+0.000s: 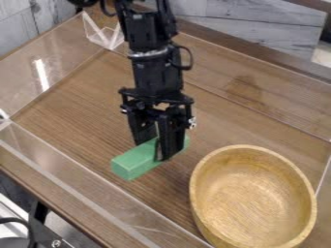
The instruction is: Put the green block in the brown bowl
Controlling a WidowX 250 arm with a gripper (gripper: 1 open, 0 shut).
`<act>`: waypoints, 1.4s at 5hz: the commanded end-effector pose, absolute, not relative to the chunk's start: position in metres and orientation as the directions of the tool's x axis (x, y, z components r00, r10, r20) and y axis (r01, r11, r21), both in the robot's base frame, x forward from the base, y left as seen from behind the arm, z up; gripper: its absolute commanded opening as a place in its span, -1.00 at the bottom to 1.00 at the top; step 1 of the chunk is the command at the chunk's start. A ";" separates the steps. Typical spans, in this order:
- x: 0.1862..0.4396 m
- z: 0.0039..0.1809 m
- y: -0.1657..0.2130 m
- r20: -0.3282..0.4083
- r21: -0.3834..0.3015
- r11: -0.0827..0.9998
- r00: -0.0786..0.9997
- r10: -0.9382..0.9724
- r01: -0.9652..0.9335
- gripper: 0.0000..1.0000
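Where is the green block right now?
The green block is near the lower middle of the camera view, between the fingers of the hand, just left of the brown bowl, above the wooden table.

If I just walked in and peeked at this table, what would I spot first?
Probably the tall black robot arm in the middle, its gripper pointing down with black fingers closed around one end of a long, flat, bright green block. The block's other end sits low over the wooden table. Next you'd see the big, round, light tan wooden bowl at the lower right, with nothing in it.
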State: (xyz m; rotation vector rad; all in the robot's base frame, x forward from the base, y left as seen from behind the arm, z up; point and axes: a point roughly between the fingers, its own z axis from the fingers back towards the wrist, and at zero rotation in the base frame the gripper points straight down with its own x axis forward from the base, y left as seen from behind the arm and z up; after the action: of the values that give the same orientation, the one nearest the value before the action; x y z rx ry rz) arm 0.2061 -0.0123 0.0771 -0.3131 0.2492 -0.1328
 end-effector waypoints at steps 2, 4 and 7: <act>0.216 0.103 -0.029 -0.139 -0.317 0.941 0.976 -0.170 0.119 -1.00; 0.217 0.109 -0.042 -0.120 -0.323 0.938 0.978 -0.173 0.126 -1.00; 0.214 0.114 -0.062 -0.097 -0.333 0.932 0.978 -0.187 0.145 -1.00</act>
State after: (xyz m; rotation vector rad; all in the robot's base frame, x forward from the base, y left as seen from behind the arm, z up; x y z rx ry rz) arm 0.2076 -0.0612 0.1019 -0.3284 0.1844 -0.1605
